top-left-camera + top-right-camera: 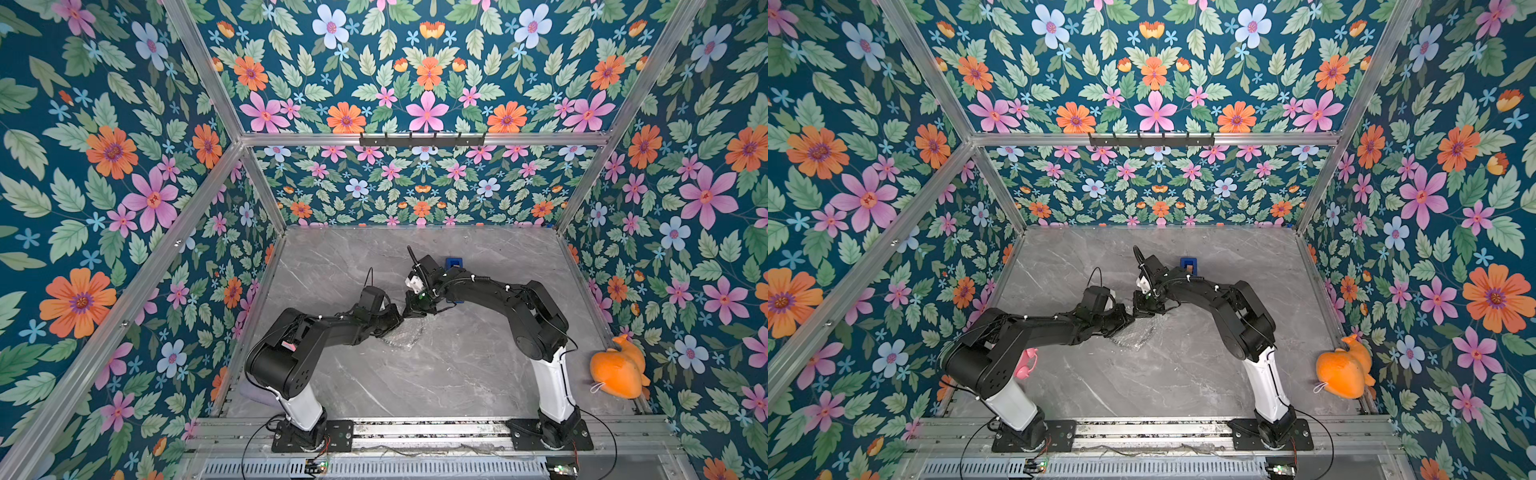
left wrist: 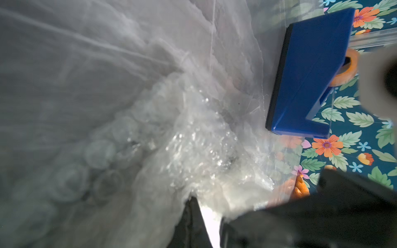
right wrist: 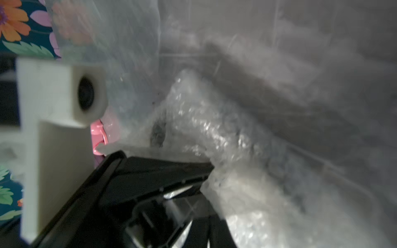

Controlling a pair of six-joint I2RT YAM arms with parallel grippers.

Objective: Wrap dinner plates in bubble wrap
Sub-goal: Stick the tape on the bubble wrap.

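The bubble wrap [image 1: 402,337] lies crumpled in a shiny heap on the grey marble table in both top views [image 1: 1133,334], where my two arms meet. My left gripper [image 1: 394,323] reaches in from the left. In the left wrist view it [image 2: 192,201] is shut, with the bunched wrap [image 2: 193,137] coming out at its tips. My right gripper [image 1: 412,309] comes down from the right, almost touching the left one. It [image 3: 209,221] is shut too, with the wrap [image 3: 214,128] gathered against its tips. The dinner plate is hidden.
A blue tape dispenser [image 1: 455,264] stands just behind the right wrist and close beside the wrap in the left wrist view [image 2: 307,73]. An orange plush toy [image 1: 619,372] lies at the right wall. A pink object [image 1: 1026,362] sits by the left arm.
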